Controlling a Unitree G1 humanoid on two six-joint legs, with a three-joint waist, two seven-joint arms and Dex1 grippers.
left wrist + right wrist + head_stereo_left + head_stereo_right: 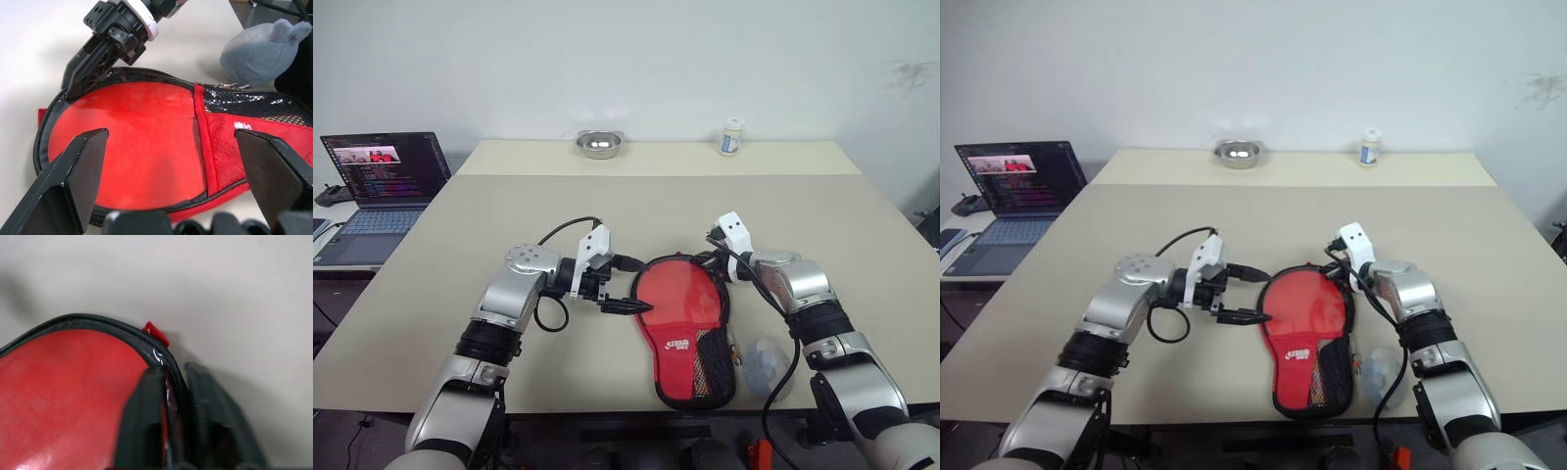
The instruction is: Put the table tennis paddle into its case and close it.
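Centrally, near the front edge of the beige table [607, 196], lies the red-and-black paddle-shaped fabric case [690, 338], its clear round window showing a red face inside, presumably the table tennis paddle [132, 142]. The left gripper [631, 284] hovers at the case's left rim, fingers spread wide and empty. The right gripper [171, 411], fingers [142, 421] narrowly parted, straddles the case's black rim at the far right. A grey plush toy [264, 46] sits just right of the case.
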